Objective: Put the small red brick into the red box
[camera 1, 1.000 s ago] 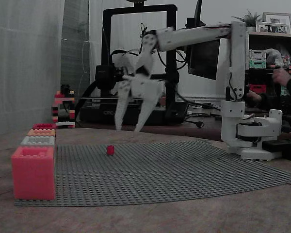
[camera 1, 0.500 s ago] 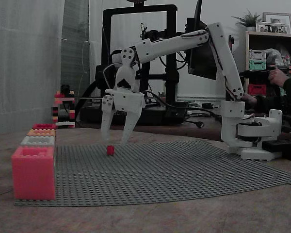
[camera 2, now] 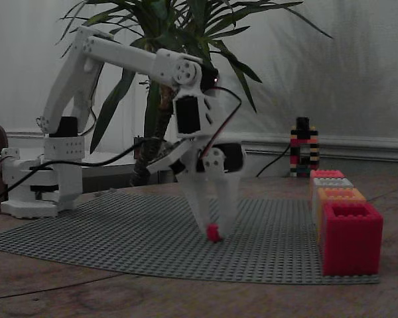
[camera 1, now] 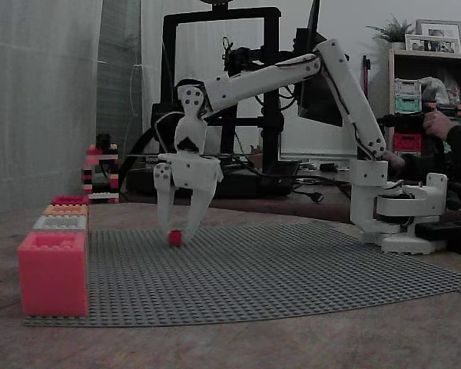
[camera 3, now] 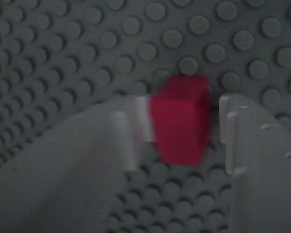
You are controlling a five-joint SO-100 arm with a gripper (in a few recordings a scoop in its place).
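The small red brick sits on the grey studded baseplate. My white gripper points straight down over it, open, tips at plate level. In the wrist view the brick stands between the two fingers, close to both, and I cannot tell if either touches it. The red box, deep crimson with a studded rim, is the end one of a row of boxes at the plate's edge, well apart from the gripper.
The row also holds a pink-coral box, a grey box and an orange box. A striped brick tower stands off the plate. The arm's base is at the opposite edge.
The gripper has swung left and come down from well above the plate, and its fingers now straddle the small red brick. The brick has not moved.
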